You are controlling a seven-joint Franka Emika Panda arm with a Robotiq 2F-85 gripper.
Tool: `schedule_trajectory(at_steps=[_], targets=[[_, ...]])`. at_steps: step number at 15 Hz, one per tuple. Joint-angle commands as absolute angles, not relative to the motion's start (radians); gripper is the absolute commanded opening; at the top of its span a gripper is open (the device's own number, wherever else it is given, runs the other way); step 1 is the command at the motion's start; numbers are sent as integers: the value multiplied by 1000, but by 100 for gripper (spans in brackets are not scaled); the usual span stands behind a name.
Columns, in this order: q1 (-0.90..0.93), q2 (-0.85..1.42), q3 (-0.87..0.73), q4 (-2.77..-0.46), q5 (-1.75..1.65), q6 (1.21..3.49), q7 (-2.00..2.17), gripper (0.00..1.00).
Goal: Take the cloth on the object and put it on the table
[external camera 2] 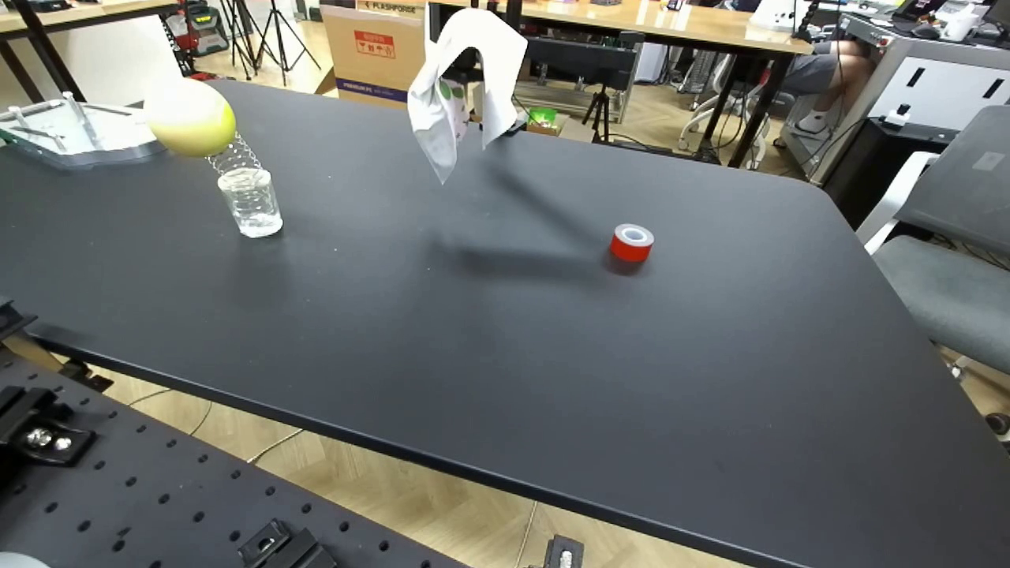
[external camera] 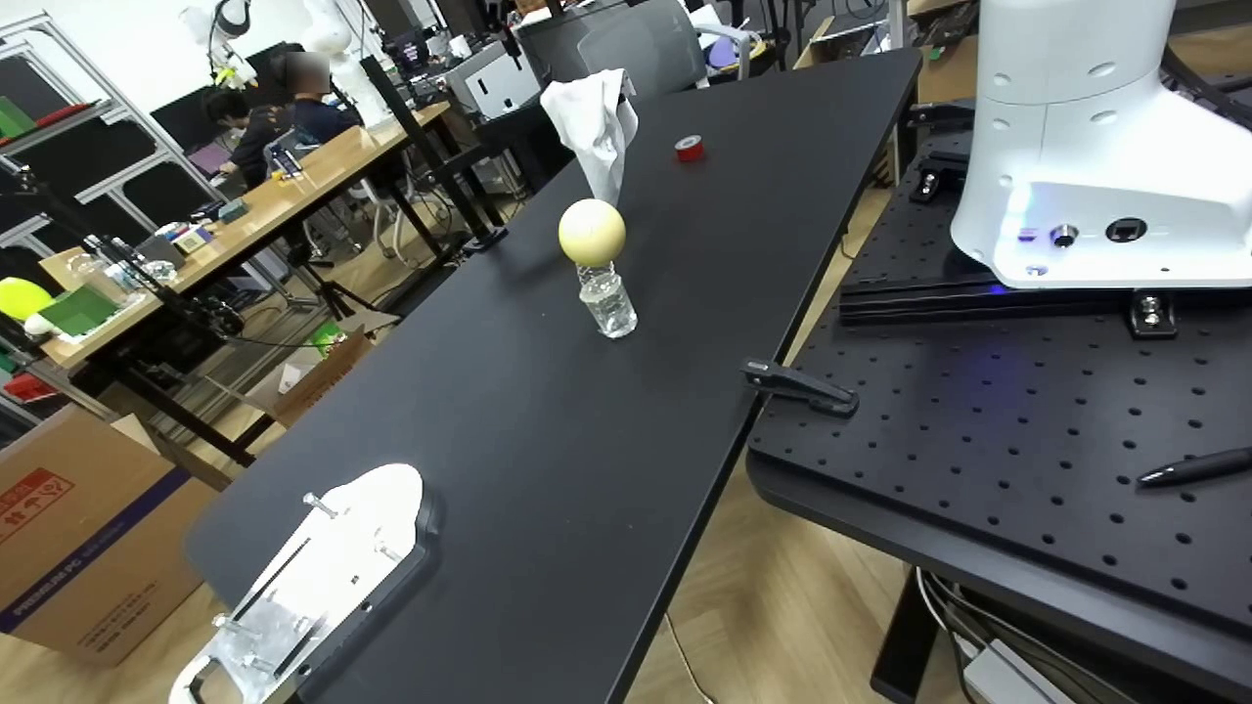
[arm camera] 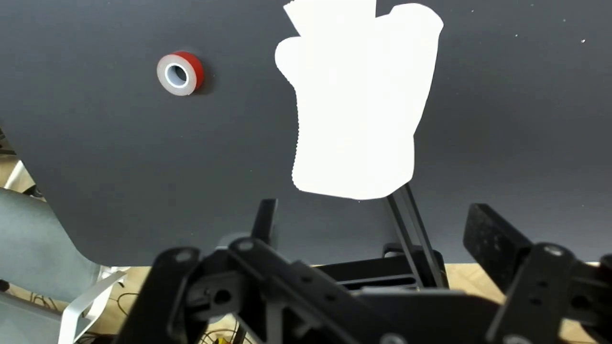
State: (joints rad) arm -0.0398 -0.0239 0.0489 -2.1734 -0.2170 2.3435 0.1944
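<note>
A white cloth hangs draped over a raised dark support in both exterior views point(external camera: 592, 122) point(external camera 2: 503, 67). Its lower ends hang in pointed folds above the black table point(external camera: 548, 420). In the wrist view the cloth point(arm camera: 358, 110) is a bright, overexposed patch just beyond the fingertips. Two thin black bars point(arm camera: 412, 229) run from the table's edge to under the cloth; most of the support is hidden by it. My gripper point(arm camera: 370, 222) is open and empty, with its fingers wide apart and the cloth not between them. The gripper is outside both exterior views.
A red tape roll point(external camera 2: 631, 244) lies on the table near the cloth, also in the wrist view point(arm camera: 180, 73). A yellow ball point(external camera: 592, 233) stands on a clear cup point(external camera: 610, 305). A white pegged board point(external camera: 313, 577) lies at the table's end. A grey chair point(external camera 2: 963, 197) stands alongside.
</note>
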Motion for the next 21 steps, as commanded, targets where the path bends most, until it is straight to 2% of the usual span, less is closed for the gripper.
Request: schedule_trajectory(at_steps=[1,8,9,10,20,21], targets=[[-27,22,28,-2162,-212,2355,137,100],[-26,101,15,-2141,-207,2359,6,100],[-25,109,15,-2139,-203,2363,-5,75],[-24,114,16,-2137,-202,2368,-16,75],[-19,115,20,-2141,-155,2379,-99,5],[-18,110,21,-2143,-145,2378,-116,5]])
